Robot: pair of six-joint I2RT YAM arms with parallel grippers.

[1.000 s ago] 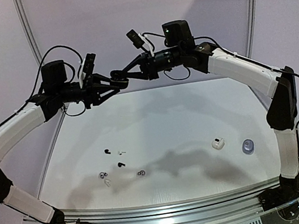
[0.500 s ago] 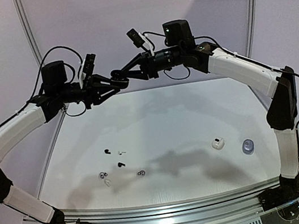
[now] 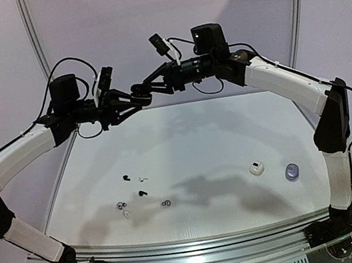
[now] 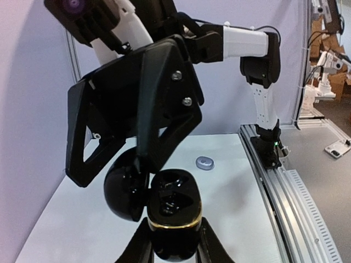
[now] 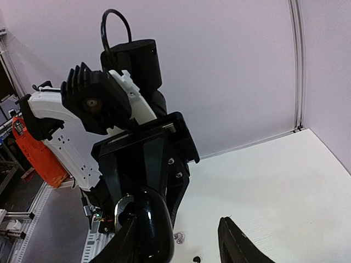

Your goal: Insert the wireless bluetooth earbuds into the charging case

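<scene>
Earbuds (image 3: 142, 192) lie loose on the bench (image 3: 203, 133), six specks in a scatter on the near left. Some are black, some white, some silvery. We judge them nearly weightless, hard-shelled and smooth. A fingertip pinch could easily squirt one sideways or flick it away. We would take each across its widest part with a light squeeze, coming straight down so that the neighbours just beside it are not nudged.

The charging case (image 4: 173, 211) is well apart from them, held in the air over the far side of the bench. It is a glossy black pebble with a gold rim, and its lid (image 4: 123, 189) is swung open to one side. The gloss makes it hard to tell whether its wells are empty. We expect it to be stiff but slippery, with a hinge that may flop. The safest hold is on the flanks of the lower half, below the rim, which leaves the wells clear.

That is where the left jaws grip it, closed on either side of the body. The right jaws stand apart, their fingers reaching in at the lid and hinge. We cannot tell whether they touch it.

A white case (image 3: 256, 168) and a bluish case (image 3: 291, 171) sit on the right of the bench.
</scene>
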